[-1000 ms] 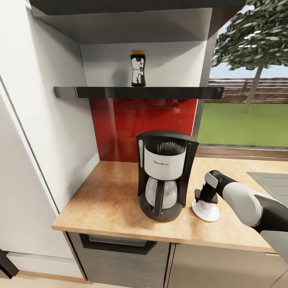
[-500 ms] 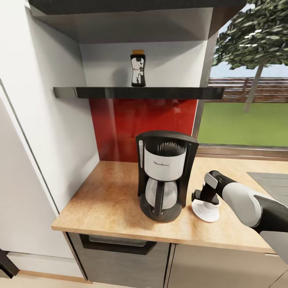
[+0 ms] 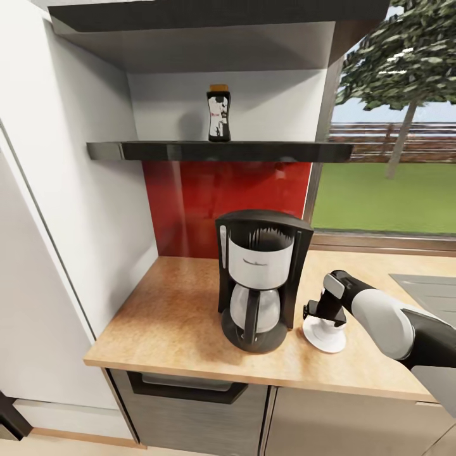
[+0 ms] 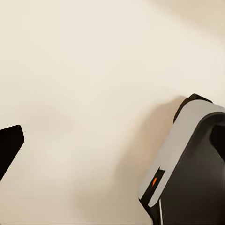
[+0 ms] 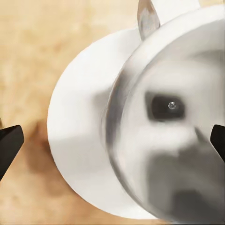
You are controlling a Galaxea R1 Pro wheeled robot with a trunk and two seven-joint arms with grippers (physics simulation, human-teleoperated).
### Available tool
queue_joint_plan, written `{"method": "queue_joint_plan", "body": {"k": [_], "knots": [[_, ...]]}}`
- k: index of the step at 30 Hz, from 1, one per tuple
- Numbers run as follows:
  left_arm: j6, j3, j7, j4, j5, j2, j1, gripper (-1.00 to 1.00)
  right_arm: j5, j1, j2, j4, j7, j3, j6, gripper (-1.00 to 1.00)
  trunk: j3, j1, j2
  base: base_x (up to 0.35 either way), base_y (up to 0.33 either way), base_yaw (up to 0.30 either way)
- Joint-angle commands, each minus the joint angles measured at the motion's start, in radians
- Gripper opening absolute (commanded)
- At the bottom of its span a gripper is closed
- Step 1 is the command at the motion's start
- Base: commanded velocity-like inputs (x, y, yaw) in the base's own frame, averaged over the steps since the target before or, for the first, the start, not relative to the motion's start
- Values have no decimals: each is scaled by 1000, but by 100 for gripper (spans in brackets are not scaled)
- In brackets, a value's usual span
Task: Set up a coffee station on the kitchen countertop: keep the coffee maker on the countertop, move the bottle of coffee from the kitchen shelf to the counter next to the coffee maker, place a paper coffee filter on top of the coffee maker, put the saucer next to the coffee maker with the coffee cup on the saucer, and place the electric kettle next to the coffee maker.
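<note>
The right gripper (image 3: 324, 311) hung directly over the coffee cup (image 3: 325, 325), pointing down at it, with the white-and-black forearm reaching in across the countertop (image 3: 171, 316) from the robot's right. In the right wrist view the two dark fingertips (image 5: 9, 143) stood far apart, one at each edge of the frame, with the coffee cup (image 5: 173, 126) wide between them; the pincer was spread open, and the cup's handle (image 5: 149, 16) pointed away past the rim. Whether the fingers touched the cup's wall could not be told from either view, though they appeared to stand clear of it.

Beneath the gripper, the cup sat on the white saucer (image 3: 327, 339), which lay flat on the countertop; the saucer (image 5: 79, 140) showed as a pale disc jutting out from under the cup on one side. Just beside the gripper, toward the robot's left, stood the coffee maker (image 3: 259, 278), its glass carafe in place and its base close to the saucer's edge but apart from it. Well above the gripper and farther back, the bottle of coffee (image 3: 218, 114) stood upright on the dark kitchen shelf (image 3: 221, 150).

The left wrist view showed one dark fingertip (image 4: 9, 145) at the frame's edge against a plain cream surface, beside a grey-and-black part of the robot (image 4: 187, 164); the left gripper's state could not be told.
</note>
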Motion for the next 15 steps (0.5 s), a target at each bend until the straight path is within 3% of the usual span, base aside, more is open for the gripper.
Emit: {"method": "queue_joint_plan", "body": {"k": [1, 15], "knots": [[-1, 3, -7, -1, 7, 0, 0, 100, -2, -1, 0, 1, -9, -8, 1, 100, 2, -4, 6, 0, 0, 0], [0, 3, -8, -1, 7, 0, 0, 100, -1, -1, 0, 1, -9, -8, 0, 100, 46, -57, 104, 0, 0, 0]]}}
